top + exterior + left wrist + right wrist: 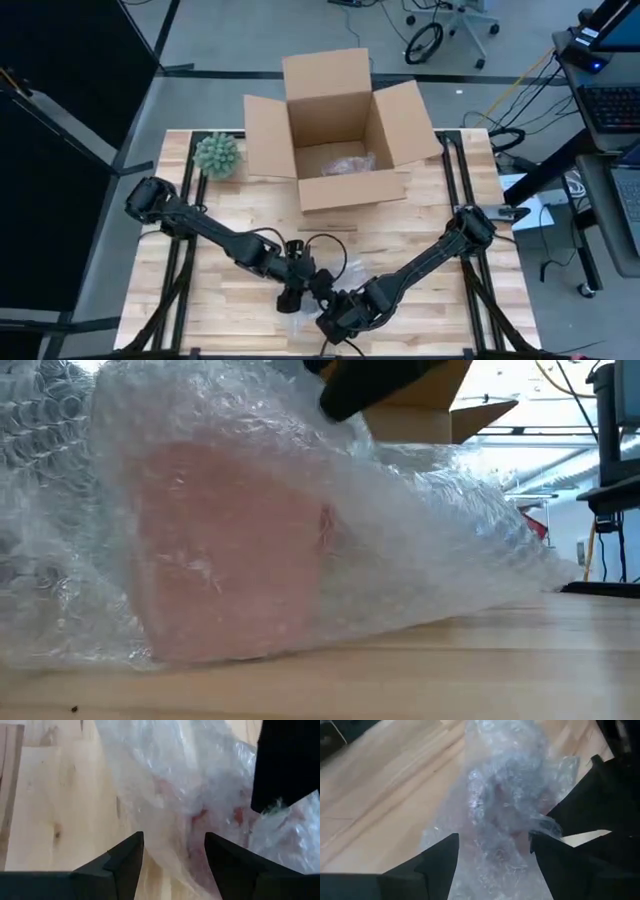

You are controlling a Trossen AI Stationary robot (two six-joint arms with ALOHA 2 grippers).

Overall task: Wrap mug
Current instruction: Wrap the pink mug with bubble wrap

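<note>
**Both claws over the wrapped mug**

The mug (225,550), a pink shape, sits on the counter (420,215) inside a loose bundle of bubble wrap (420,530), at the near edge of the counter between the two arms.

The left claw (172,855) hangs over the bundle with its fingers (125,857) spread apart; the wrap and the pink of the mug lie just ahead of and between them, not clamped. In the high view this claw (292,292) is right above the bundle.

The right claw (492,852) is also spread apart, with the wrap bunched up directly in front of its fingers (440,857) and running between them. In the high view it (335,322) sits just beside the left claw, on the near side of the bundle. I cannot tell whether either claw touches the wrap.

Well beyond both claws, at the far side of the counter, stands an open box (335,125) with something pinkish inside, and beside it a small green plant (218,155).
</note>
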